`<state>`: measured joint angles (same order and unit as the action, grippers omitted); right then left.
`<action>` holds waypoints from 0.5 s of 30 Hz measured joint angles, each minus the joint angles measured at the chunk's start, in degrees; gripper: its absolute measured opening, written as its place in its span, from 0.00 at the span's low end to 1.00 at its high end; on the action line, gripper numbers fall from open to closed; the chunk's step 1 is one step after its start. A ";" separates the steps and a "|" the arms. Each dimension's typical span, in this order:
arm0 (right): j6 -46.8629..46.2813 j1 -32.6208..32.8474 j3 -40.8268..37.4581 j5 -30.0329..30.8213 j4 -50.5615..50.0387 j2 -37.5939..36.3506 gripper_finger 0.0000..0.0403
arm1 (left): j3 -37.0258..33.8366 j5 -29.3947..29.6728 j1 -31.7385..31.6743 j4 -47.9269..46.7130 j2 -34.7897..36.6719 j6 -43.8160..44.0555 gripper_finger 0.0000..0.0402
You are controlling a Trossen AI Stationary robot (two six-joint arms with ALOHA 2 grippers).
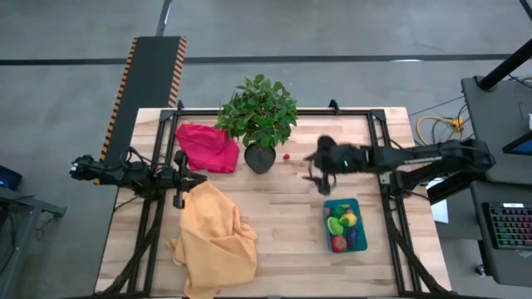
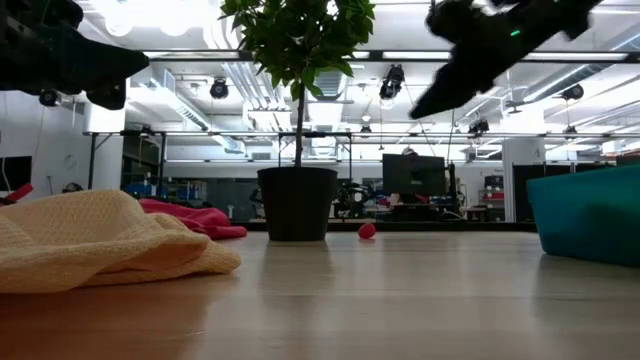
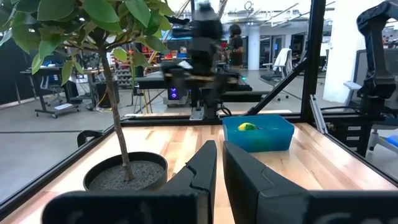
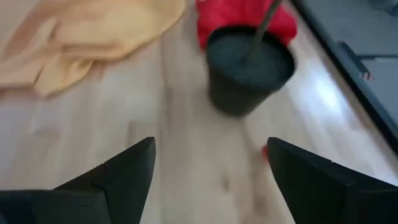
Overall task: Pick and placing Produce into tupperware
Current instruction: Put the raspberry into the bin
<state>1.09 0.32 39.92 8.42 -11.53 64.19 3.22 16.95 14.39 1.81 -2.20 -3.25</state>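
Teal tupperware (image 1: pixel 344 226), red cloth (image 1: pixel 205 146), yellow cloth (image 1: pixel 214 234), green plant (image 1: pixel 259 108), black pot (image 1: pixel 259 158).

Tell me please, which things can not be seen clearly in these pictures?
- What the small red piece beside the plant pot is: too small in the high and low views, blurred in the right wrist view.
- Produce inside the tupperware: low view, the teal wall hides it.
- Right gripper: high view, blurred.
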 joint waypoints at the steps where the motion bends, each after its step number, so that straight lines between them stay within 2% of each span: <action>1: 1.54 -2.79 0.02 -2.60 2.20 0.73 0.74 | 0.00 0.00 -0.02 -0.04 0.02 -0.04 0.04; 6: 6.07 -13.17 0.88 -11.91 7.80 6.99 0.74 | 0.00 0.02 0.00 -0.13 0.04 -0.07 0.04; 9: 7.30 -16.12 3.38 -12.15 7.56 12.82 0.75 | 0.00 0.02 -0.01 -0.09 0.07 -0.07 0.04; 15: 10.02 -16.33 10.84 -11.27 1.90 23.05 0.80 | 0.00 0.02 0.00 -0.15 0.00 -0.09 0.04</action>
<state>11.11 -16.01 50.76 -2.85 -9.63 87.24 3.22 16.97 14.39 1.65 -2.20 -3.33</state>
